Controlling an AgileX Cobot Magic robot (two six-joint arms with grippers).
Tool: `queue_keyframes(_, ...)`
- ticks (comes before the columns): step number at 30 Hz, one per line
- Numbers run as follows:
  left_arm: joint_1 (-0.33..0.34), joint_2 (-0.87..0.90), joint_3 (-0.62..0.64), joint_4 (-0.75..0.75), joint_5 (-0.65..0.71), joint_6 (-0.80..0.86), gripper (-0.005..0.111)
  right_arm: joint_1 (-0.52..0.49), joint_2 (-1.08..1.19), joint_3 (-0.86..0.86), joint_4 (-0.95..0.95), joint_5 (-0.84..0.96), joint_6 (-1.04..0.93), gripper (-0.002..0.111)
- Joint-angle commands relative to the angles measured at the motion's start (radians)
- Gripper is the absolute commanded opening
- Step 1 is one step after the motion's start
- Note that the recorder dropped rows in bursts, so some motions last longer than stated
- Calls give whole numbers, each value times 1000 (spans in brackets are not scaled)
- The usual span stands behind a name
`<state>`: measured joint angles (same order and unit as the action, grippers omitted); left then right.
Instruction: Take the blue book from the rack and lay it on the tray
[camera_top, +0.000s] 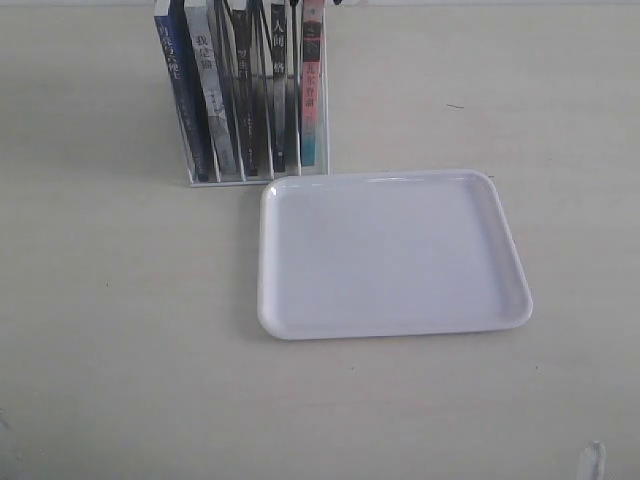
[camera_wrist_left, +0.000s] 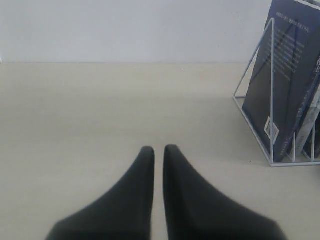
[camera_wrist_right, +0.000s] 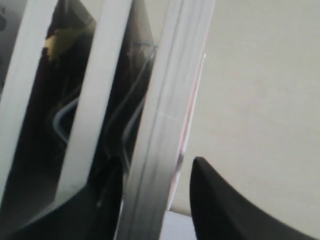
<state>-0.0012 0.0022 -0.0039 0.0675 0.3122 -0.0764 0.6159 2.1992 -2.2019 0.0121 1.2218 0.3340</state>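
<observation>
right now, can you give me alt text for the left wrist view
The left claw, its two dark fingers close together and holding nothing, points across a beige table toward a pale wall. At the right edge, a blue book stands in the end slot of a white wire rack, its back cover showing.

Exterior: high, looking steeply down on the desk; tray central, rack at the far edge. Left wrist: low, level across the desk, rack some way off. Right wrist: hard against the racked books, facing down. All views share the rack.
</observation>
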Motion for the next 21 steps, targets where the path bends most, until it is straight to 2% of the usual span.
queue_keyframes(1, -10, -2, 4, 2, -6, 2, 6, -6, -7, -9, -2, -1, 5, 11)
queue_keyframes(2, -10, -2, 4, 2, -6, 2, 6, -6, -14, -9, -12, -1, -3, -1)
queue_keyframes(21, -10, -2, 4, 2, -6, 2, 6, -6, -183, -15, -24, -1, -12, 0)
